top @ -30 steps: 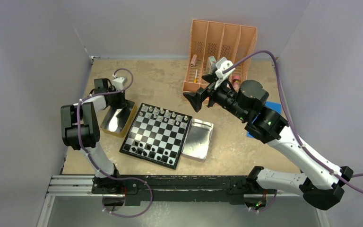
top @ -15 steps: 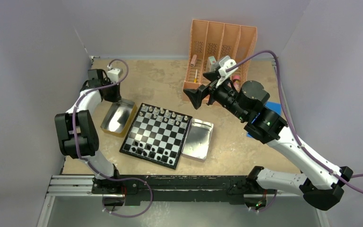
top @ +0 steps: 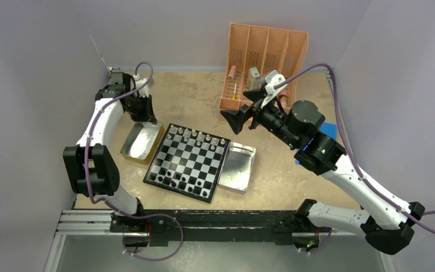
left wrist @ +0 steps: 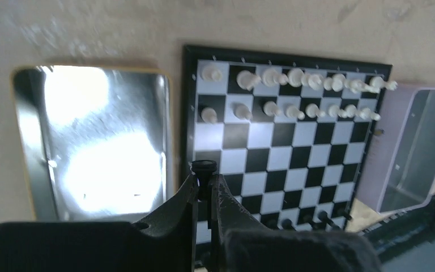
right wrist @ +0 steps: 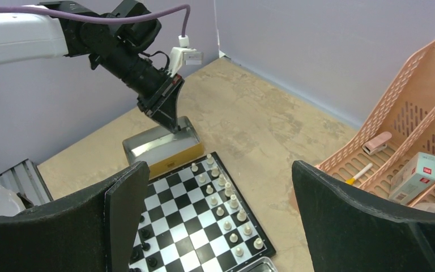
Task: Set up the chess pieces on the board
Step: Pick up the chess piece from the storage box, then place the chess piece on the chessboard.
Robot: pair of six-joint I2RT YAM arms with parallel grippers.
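The board [top: 188, 163] lies mid-table, also in the left wrist view [left wrist: 286, 144] and the right wrist view [right wrist: 195, 224]. White chess pieces [top: 197, 137] [left wrist: 294, 93] [right wrist: 229, 204] fill its two far rows. Black chess pieces [top: 175, 178] [left wrist: 317, 218] stand along the near rows. My left gripper [top: 147, 115] [left wrist: 205, 182] [right wrist: 175, 126] hangs over the far end of the left tray, shut on one black piece [left wrist: 204, 168]. High above the board's far right corner, my right gripper [top: 243, 107] [right wrist: 218, 170] stands open and holds nothing.
A shiny metal tray with a yellowish wall [top: 139, 141] [left wrist: 96, 141] [right wrist: 158, 146] sits left of the board. A second silver tray [top: 238, 166] [left wrist: 413, 147] lies to the board's right. An orange slotted organizer [top: 263, 56] [right wrist: 408, 141] stands at the back.
My left arm rose out of the left tray, still shut on the black piece. The right arm barely moved.
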